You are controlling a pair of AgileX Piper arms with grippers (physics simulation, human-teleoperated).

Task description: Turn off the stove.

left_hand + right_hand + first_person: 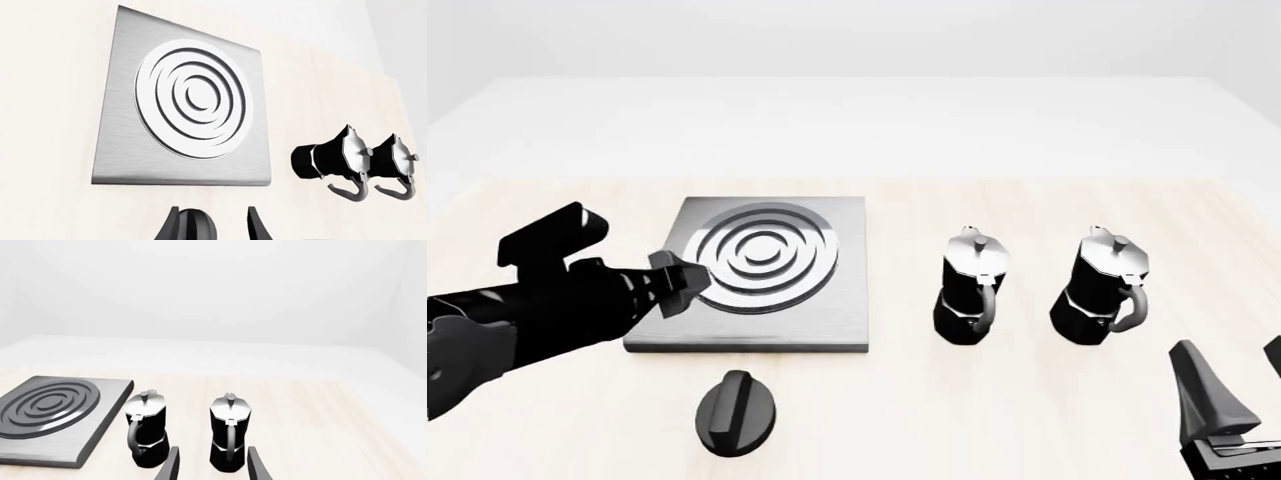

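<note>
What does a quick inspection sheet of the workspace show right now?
Surface: pale wood table.
Job's things: stove lies flat; its knob sits on the table near its front edge, untouched.
Clutter: two moka pots upright, right of the stove, apart.
Grippers: left gripper open, over the stove's left edge, fingers flanking the knob in its wrist view; right gripper open, low at right.
Cables: nothing seen.
Surroundings: plain white backdrop.

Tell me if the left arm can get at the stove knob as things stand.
Probably yes. The left end effector hangs open over the near left corner of the stove slab, and the black knob lies uncovered on the table just in front of the slab. Both moka pots stand off to the right, out of the way.
</note>
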